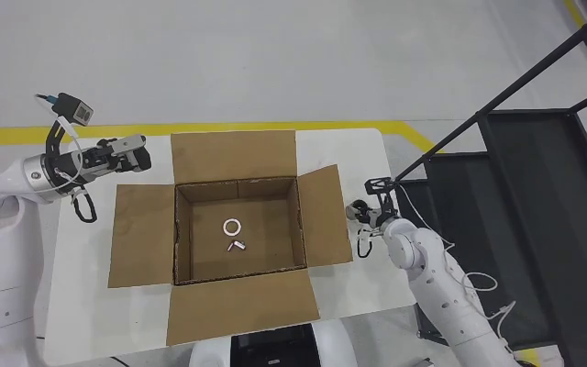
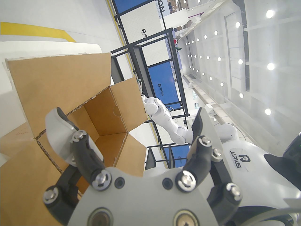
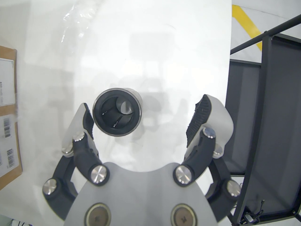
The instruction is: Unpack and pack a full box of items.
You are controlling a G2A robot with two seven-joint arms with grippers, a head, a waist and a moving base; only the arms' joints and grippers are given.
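Observation:
An open cardboard box [image 1: 237, 229] sits mid-table with all flaps folded out. On its floor lie a white ring [image 1: 233, 226] and a small pale item [image 1: 238, 245]. My right gripper [image 1: 364, 226] [image 3: 144, 105] hangs open over the white table just right of the box's right flap. A black cylinder [image 3: 117, 111] with a metal rim stands between its fingers, against one pad [image 3: 88, 118] and clear of the other. My left gripper [image 1: 138, 154] [image 2: 128, 116] is open and holds nothing, raised beside the box's far left corner [image 2: 58, 83].
A dark grey metal cart [image 1: 514, 202] stands close to the table's right edge [image 3: 229, 48]. A piece of clear plastic film [image 3: 80, 8] lies on the table beyond the cylinder. Bare table [image 1: 83, 275] shows left of the box.

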